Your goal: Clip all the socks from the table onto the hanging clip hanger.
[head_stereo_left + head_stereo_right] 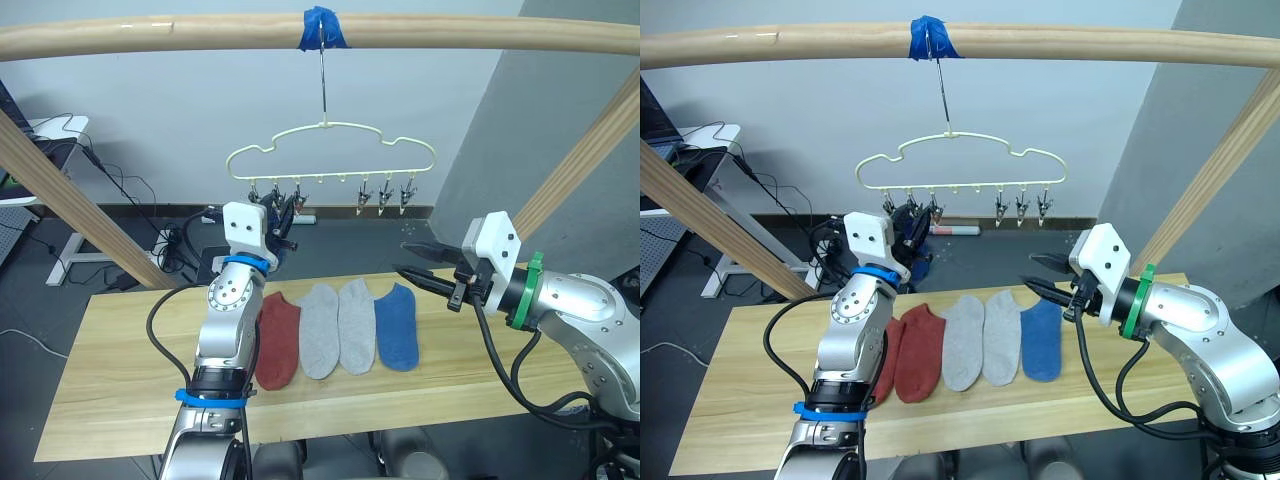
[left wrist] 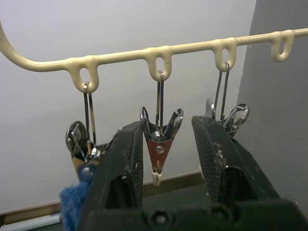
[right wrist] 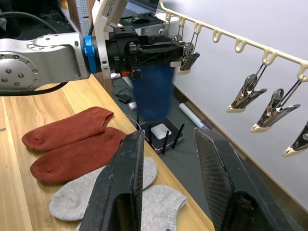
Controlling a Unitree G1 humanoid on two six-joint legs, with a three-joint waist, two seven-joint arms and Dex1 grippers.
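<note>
Behind the long wooden table (image 1: 120, 390) stands a pale wall, and a thick wooden pole (image 1: 150, 38) with blue tape crosses above it. From this pole the clip hanger (image 1: 330, 150) hangs by its metal hook.

One blue sock (image 3: 153, 94) already hangs from a clip at the left end of the hanger, so I judge that one sock of six is done. On the table five socks lie in a row, each just beside the next: two rust-red socks (image 1: 912, 350), two light grey socks (image 1: 980, 340) and the second blue sock (image 1: 397, 327). These five are left, and the other clips look free.

The left gripper (image 2: 166, 159) is raised to the hanger, beside the hanging sock. Its two black fingers stand apart and hold nothing; one metal clip (image 2: 160, 144) hangs between them, and they do not seem to touch it.

The right gripper (image 1: 420, 265) hovers above the right end of the sock row, near the blue sock on the table. Its fingers are also partly open and empty.

I think the next step is to close the left gripper on the clip between its fingers, to squeeze it open.
</note>
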